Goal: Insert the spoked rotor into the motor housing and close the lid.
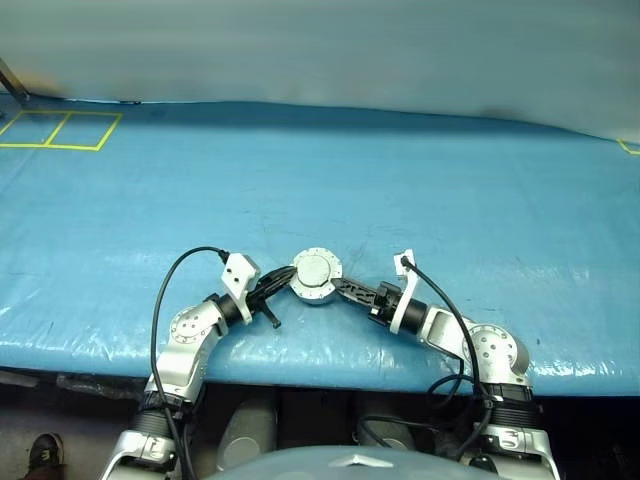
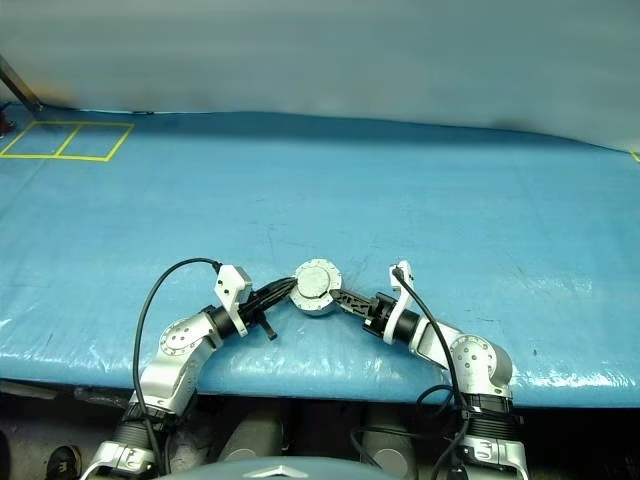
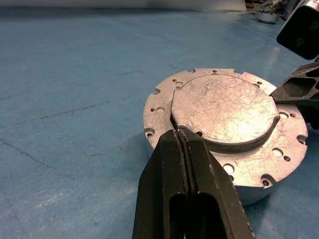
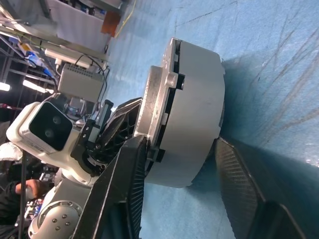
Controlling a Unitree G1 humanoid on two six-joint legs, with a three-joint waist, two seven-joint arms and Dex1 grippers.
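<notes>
- Black fingers of the left gripper (image 3: pixel 185 137) are pressed together with no gap, their tips resting on the lid's (image 3: pixel 224 109) top face at its rim.
- Black fingers of the right gripper (image 4: pixel 179 149) stand partly apart, straddling the motor housing (image 4: pixel 192 124): one finger (image 4: pixel 122 189) lies against the flanged lid side, the other (image 4: pixel 239 184) sits at the base side, a slight gap showing there.
- Silver and scratched, the lid lies flat and closed on the housing, its flange ringed with small holes.
- Between the two sets of fingertips, the housing (image 1: pixel 316 276) sits on the table (image 1: pixel 420 180), left gripper (image 1: pixel 285 278) on one side, right gripper (image 1: pixel 345 288) on the other.
- Blue sheeting covers the table; yellow tape squares (image 1: pixel 60 130) lie well away at its far left corner.
- Spoked rotor: cannot be seen with the lid shut.
</notes>
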